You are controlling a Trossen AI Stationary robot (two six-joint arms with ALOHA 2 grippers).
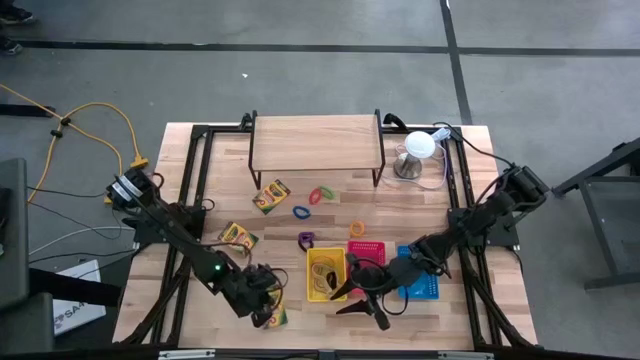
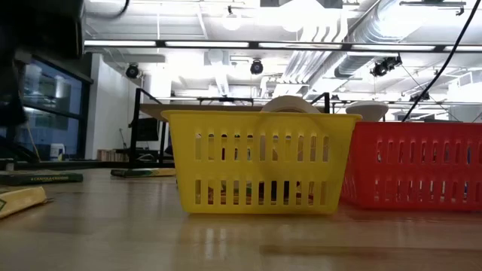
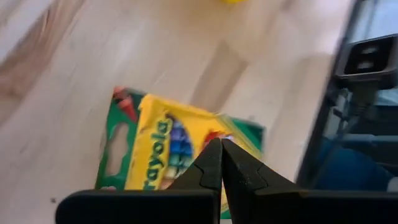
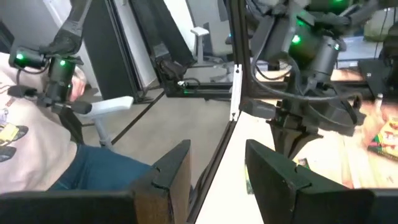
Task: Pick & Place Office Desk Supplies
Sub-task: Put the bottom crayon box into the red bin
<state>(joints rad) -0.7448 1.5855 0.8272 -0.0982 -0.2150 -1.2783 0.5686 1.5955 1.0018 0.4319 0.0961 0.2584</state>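
Left gripper (image 3: 220, 163), fingers together, poised over a crayon box (image 3: 171, 149) on the table (image 3: 74, 87).
Light, stiff cardboard, probably slick; I would pinch across its thin edges. Right gripper (image 4: 217, 163) waits, fingers apart.

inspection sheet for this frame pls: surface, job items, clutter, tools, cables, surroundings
Surface: wooden table, black frame rails at its sides.
Job's things: three crayon boxes; loose bands and rings; yellow basket, red basket, blue basket.
Clutter: wooden riser shelf; white dome on metal base.
Grippers: left tool shut, over the near-left crayon box; right tool open, at the table's front edge.
Cables: yellow cord on the floor, left.
Surroundings: concrete floor; a person seated in front of the table.
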